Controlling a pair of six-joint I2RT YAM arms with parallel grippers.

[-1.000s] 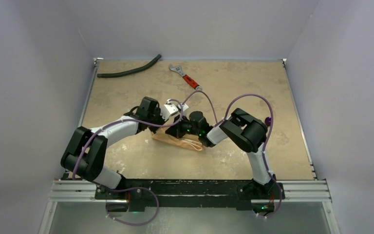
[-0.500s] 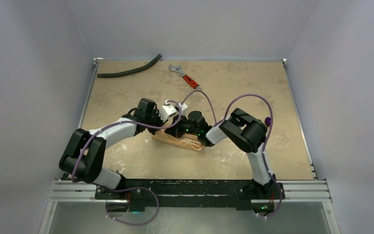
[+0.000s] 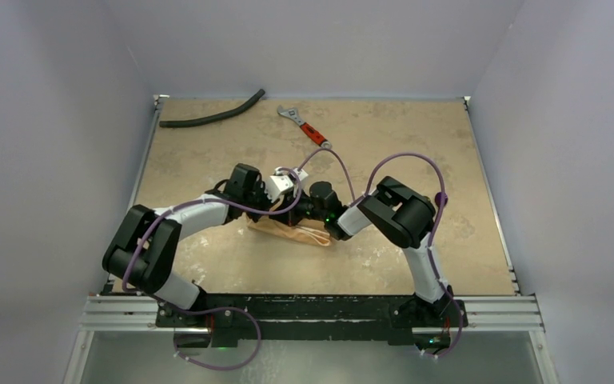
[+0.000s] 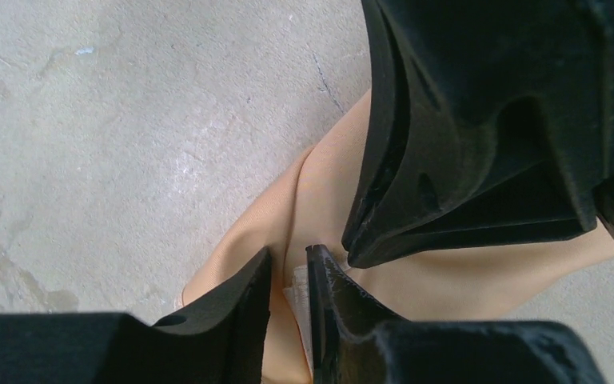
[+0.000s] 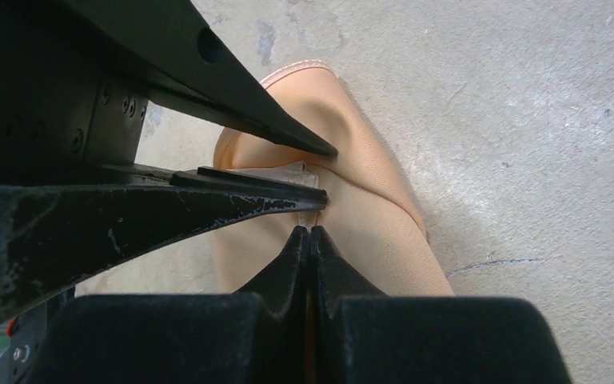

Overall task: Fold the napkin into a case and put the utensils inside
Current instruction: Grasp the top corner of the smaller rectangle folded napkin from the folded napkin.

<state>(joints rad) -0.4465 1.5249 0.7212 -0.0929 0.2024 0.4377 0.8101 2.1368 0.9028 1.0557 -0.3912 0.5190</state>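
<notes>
The peach napkin (image 3: 288, 232) lies folded into a narrow strip at the table's middle, under both grippers. My left gripper (image 4: 288, 252) stands over its left end, jaws a little apart, with the cloth (image 4: 464, 272) and its pale hem showing in the gap. My right gripper (image 5: 310, 230) is shut, and a thin fold of the napkin (image 5: 368, 184) is pinched between its tips. The two grippers nearly touch: the right fingers (image 4: 464, 160) fill the left wrist view and the left fingers (image 5: 208, 200) cross the right wrist view. The utensils are out of view.
A curved black hose (image 3: 212, 118) lies at the far left edge. A red-handled wrench (image 3: 304, 126) lies at the far middle. Purple cables (image 3: 404, 160) loop above both arms. Grey walls enclose the table on three sides.
My left gripper's jaws have parted from shut to slightly open, and its arm has shifted a little. The right gripper stays shut in place.
</notes>
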